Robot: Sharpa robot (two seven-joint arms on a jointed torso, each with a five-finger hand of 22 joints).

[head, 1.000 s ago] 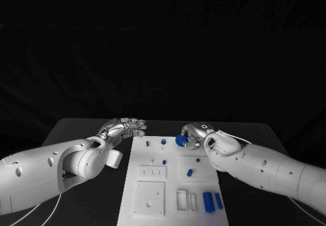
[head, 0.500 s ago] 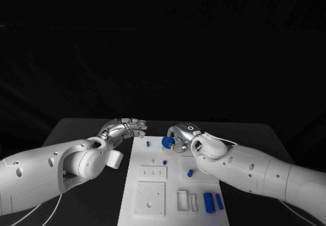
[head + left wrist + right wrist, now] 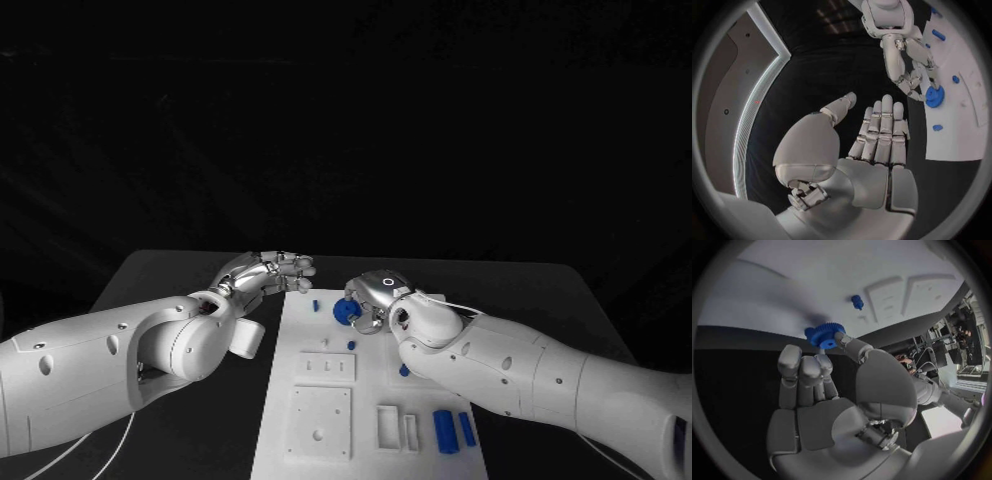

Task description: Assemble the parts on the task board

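Observation:
My right hand (image 3: pixel 375 296) pinches a blue toothed gear (image 3: pixel 346 311) just above the far end of the white task board (image 3: pixel 320 420). The right wrist view shows the gear (image 3: pixel 825 335) held at the fingertips (image 3: pixel 842 340) close over the board (image 3: pixel 786 285), near a small blue peg (image 3: pixel 857 301). My left hand (image 3: pixel 268 270) hovers off the board's far left corner with fingers stretched out and nothing in it. In the left wrist view that hand (image 3: pixel 876 140) faces the right hand (image 3: pixel 901 60) and the gear (image 3: pixel 934 95).
A blue peg (image 3: pixel 313 303) stands at the board's far left and another blue piece (image 3: pixel 404 370) sits mid-board. Two blue bars (image 3: pixel 443 430) lie at the near right, beside raised white blocks (image 3: pixel 323 366). Black table (image 3: pixel 173 275) surrounds the board.
My right hand has carried the gear leftward along the board's far end, passing over pegs there. The left hand has stayed where it was.

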